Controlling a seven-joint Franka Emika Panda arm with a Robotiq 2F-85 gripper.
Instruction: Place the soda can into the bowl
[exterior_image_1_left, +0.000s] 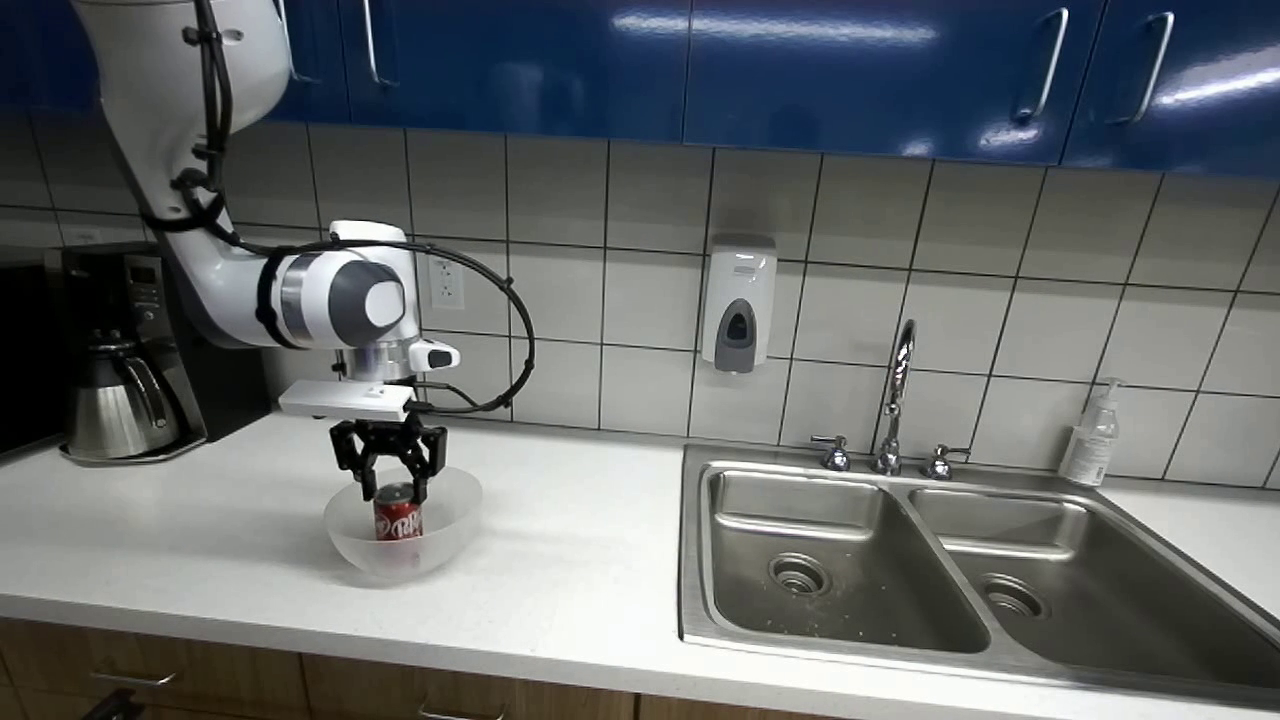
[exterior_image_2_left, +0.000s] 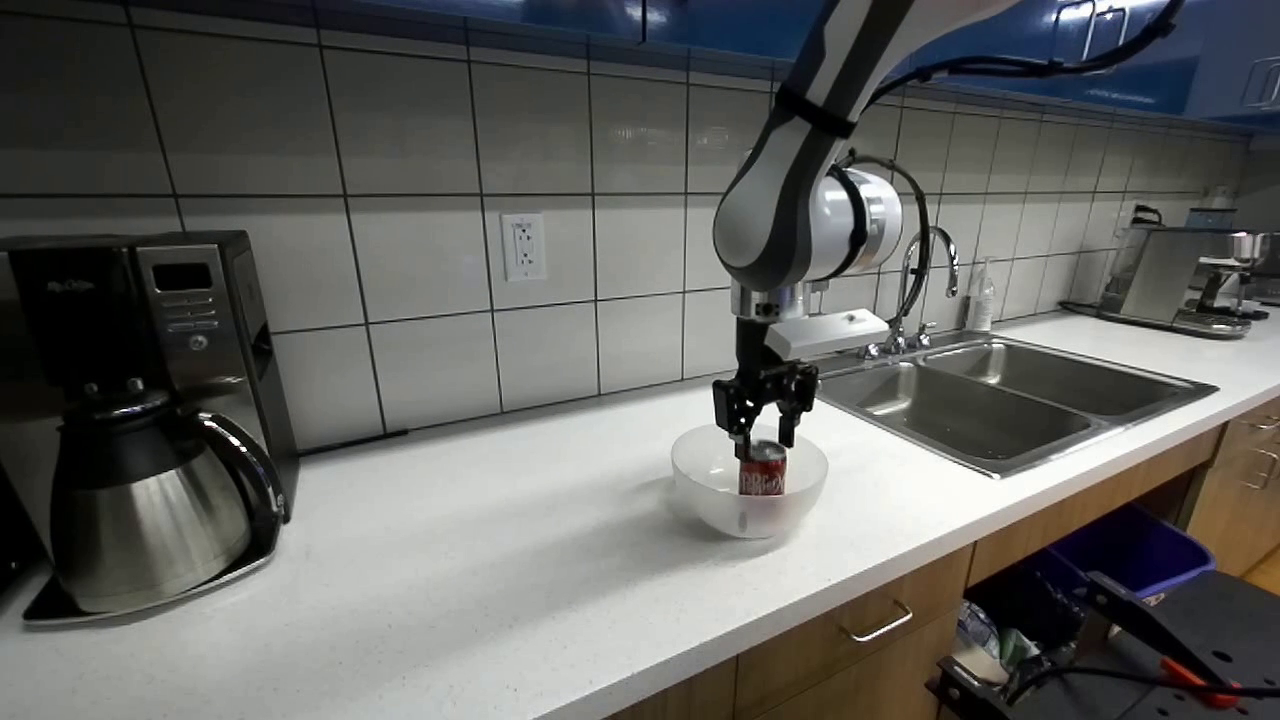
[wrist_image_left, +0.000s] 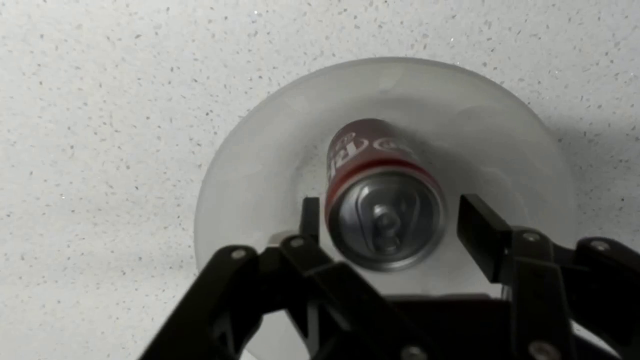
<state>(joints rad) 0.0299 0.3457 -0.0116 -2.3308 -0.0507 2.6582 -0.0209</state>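
Observation:
The red soda can (exterior_image_1_left: 398, 520) with a silvery top stands upright inside the clear bowl (exterior_image_1_left: 350, 535) on the white counter. In an exterior view the can (exterior_image_2_left: 763, 480) also shows within the bowl (exterior_image_2_left: 700, 492), its lower part seen through the frosted wall. My gripper (exterior_image_1_left: 395, 492) is above the bowl, pointing down, with its fingertips around the can's top. In the wrist view the gripper (wrist_image_left: 393, 220) is open. A gap shows on each side between the fingers and the can (wrist_image_left: 380, 175). The bowl (wrist_image_left: 245, 185) surrounds the can, and its near part is hidden by the gripper.
A steel double sink (exterior_image_1_left: 700, 560) with a faucet (exterior_image_1_left: 897, 390) lies to one side of the bowl. A coffee maker with a steel pot (exterior_image_2_left: 150, 510) stands on the other side. A tiled wall (exterior_image_2_left: 420, 260) is behind, with blue cabinets (exterior_image_1_left: 520, 60) above.

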